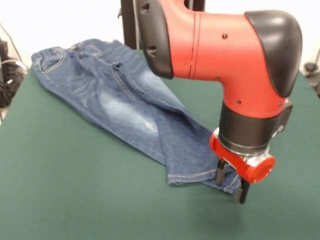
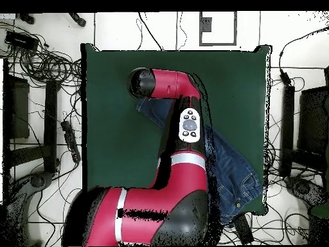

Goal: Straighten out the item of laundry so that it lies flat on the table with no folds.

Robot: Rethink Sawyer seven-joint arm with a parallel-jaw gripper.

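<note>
The item of laundry, a pair of blue jeans (image 1: 125, 100), lies slantwise on the green table (image 1: 75, 195), waistband at the far left and leg ends near the middle front. One leg lies partly over the other, with creases along it. My gripper (image 1: 231, 183) points down at the leg ends, open. One finger (image 1: 220, 172) stands on the denim cuff and the other just past its corner. Seen from overhead, the arm covers the gripper and much of the jeans (image 2: 234, 164); the table (image 2: 238, 83) shows around them.
A black post (image 1: 129, 22) stands behind the table's far edge. Cables and dark equipment (image 2: 38, 71) lie on the floor around the table. The jeans' waist end reaches close to the table's corner (image 2: 260, 202).
</note>
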